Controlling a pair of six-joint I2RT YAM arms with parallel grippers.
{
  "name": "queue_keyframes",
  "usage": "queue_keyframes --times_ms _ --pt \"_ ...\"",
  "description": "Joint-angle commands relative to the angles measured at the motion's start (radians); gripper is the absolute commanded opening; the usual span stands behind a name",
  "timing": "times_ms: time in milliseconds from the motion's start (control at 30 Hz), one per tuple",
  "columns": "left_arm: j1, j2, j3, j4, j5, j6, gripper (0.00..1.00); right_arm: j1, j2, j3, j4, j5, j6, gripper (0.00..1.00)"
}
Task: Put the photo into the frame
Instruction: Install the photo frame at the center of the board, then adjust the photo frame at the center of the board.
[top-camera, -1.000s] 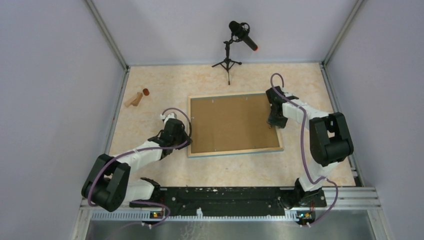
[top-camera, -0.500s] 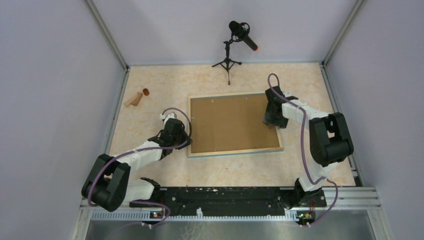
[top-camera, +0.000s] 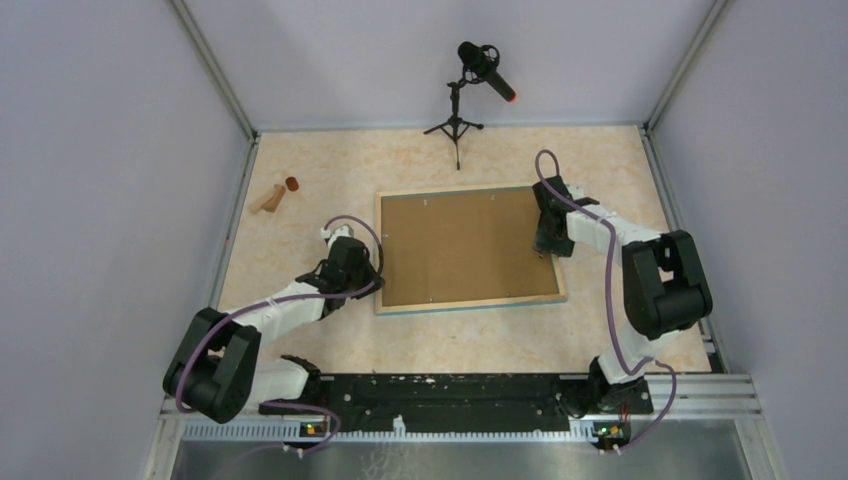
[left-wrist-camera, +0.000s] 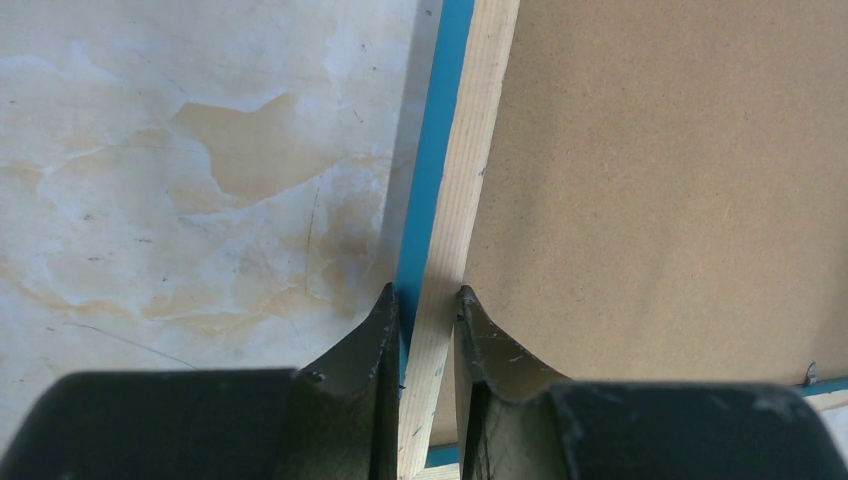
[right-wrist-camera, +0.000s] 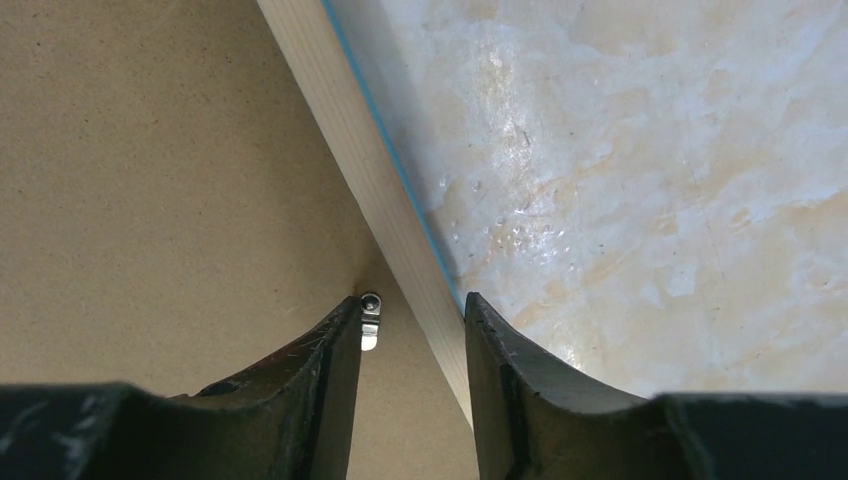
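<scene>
Picture frame (top-camera: 470, 302) lies flat and face down in the middle of the table (top-camera: 440, 160), its light wood rails uppermost and a thin blue edge showing along the outside, with the brown backing board (top-camera: 460, 245) filling the opening. The photo itself shows in no view; if it is in the frame it sits beneath that board, and the pictures cannot settle that. The left gripper (left-wrist-camera: 428, 300) is pressed together on the frame's left rail, one finger on the blue outer edge and the other on the inner side against the board. That grip looks meant to pin the frame so it cannot slide while the other arm works. The right gripper (right-wrist-camera: 412, 300) straddles the right rail with its fingers spread a little wider than the wood. The outer finger hangs over the table beside the blue edge, and the inner finger is over the board, just beside a small metal retaining tab (right-wrist-camera: 370, 322). It grips nothing. That placement suggests the tab is its concern: the tab appears to lie along the rail's inner edge, and whether it already bears on the board is too fine to tell. By this reading the task is in its closing stage, securing the back. The likely risk is a fingertip skidding off so small a tab or nudging the frame askew.
</scene>
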Motion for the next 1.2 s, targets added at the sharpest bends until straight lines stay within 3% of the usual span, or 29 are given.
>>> queue_keyframes --times_ms 0,233,333,433,567,1033,1067,1133,1167 --pt "0.005 0.036 -0.038 -0.005 0.017 -0.028 0.04 0.034 0.030 -0.053 -0.089 -0.089 -0.019 0.38" --pt "0.005 0.038 -0.037 -0.004 0.018 -0.028 0.04 0.034 0.039 -0.059 -0.070 -0.060 -0.077 0.31" --pt "0.005 0.041 -0.035 -0.004 0.019 -0.029 0.04 0.034 0.053 -0.054 -0.051 -0.037 -0.136 0.22" --pt "0.005 0.038 -0.037 -0.004 0.019 -0.028 0.04 0.034 0.065 -0.047 -0.018 -0.049 -0.186 0.07" --pt "0.006 0.039 -0.037 -0.004 0.018 -0.028 0.04 0.034 0.064 -0.039 0.016 -0.070 -0.206 0.00" --pt "0.006 0.037 -0.036 -0.003 0.019 -0.027 0.04 0.034 0.037 -0.044 0.069 -0.095 -0.182 0.00" --pt "0.006 0.039 -0.035 0.000 0.024 -0.022 0.04 0.034 0.029 -0.051 0.067 -0.096 -0.170 0.04" --pt "0.006 0.045 -0.026 -0.006 0.030 -0.014 0.04 0.034 0.008 -0.072 0.073 -0.096 -0.141 0.30" --pt "0.006 0.051 -0.019 -0.012 0.031 -0.011 0.04 0.034 -0.007 -0.087 0.079 -0.101 -0.129 0.37"
